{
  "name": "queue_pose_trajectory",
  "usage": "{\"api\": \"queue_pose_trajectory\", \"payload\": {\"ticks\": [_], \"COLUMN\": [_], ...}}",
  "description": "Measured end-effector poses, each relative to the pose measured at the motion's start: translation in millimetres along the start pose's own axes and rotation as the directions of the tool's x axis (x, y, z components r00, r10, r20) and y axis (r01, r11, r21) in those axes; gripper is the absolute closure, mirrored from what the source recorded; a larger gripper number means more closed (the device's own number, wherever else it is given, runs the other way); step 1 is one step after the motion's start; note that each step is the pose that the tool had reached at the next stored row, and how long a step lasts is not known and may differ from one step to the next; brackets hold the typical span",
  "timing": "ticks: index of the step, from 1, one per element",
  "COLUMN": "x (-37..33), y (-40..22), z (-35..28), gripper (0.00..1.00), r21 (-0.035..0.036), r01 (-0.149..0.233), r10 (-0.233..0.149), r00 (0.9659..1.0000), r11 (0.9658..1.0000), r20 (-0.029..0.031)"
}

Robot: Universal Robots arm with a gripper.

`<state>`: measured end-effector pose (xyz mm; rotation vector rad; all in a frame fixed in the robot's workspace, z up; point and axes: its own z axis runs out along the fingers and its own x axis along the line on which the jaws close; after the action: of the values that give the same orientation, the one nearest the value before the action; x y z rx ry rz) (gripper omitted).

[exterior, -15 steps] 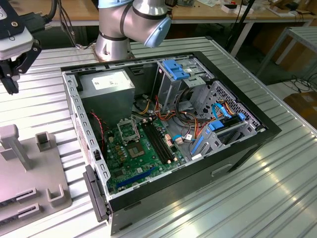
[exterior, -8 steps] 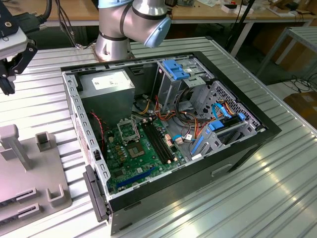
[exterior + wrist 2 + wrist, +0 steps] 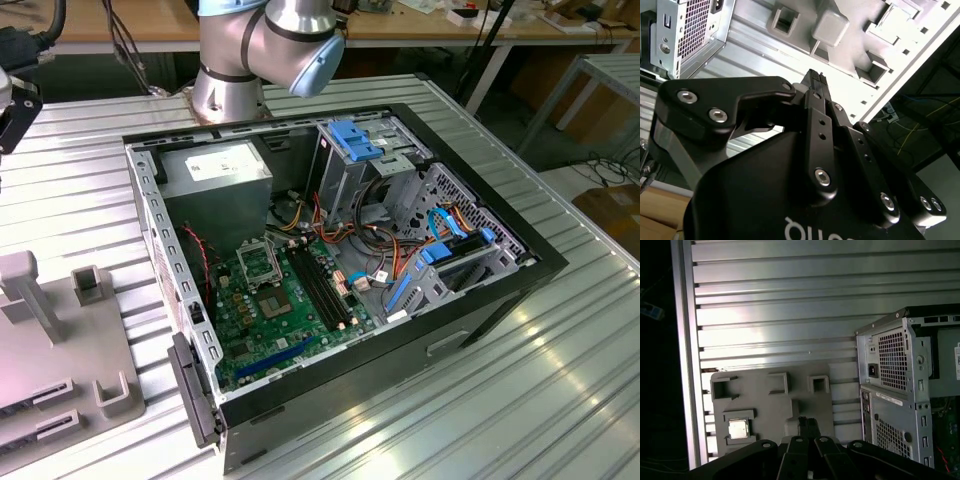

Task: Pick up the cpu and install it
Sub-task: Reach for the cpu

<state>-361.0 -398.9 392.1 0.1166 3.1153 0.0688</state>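
Tool [image 3: 808, 422], seemingly closed, near cpu [image 3: 738, 429] in grey fixture [image 3: 775, 412]

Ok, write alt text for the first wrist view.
A small silver-grey cpu sits in a square pocket of a grey holder plate on a ribbed metal table. The black gripper, shut and empty, hangs clear of the chip. A computer case stands beside the plate.
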Motion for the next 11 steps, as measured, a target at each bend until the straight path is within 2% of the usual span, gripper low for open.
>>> {"api": "queue_pose_trajectory", "payload": {"ticks": [6,11], "x": [1.4,12.9], "y": [0.0,-1.0], "z": [0.0,-0.2], "gripper": [0.89,0.89], "r21": [0.0,-0.0004], "r01": [0.0,-0.003], "r10": [0.0,0.003], "r00": [1.0,1.0], "r11": [1.0,1.0], "r20": [0.0001,-0.0004]}}
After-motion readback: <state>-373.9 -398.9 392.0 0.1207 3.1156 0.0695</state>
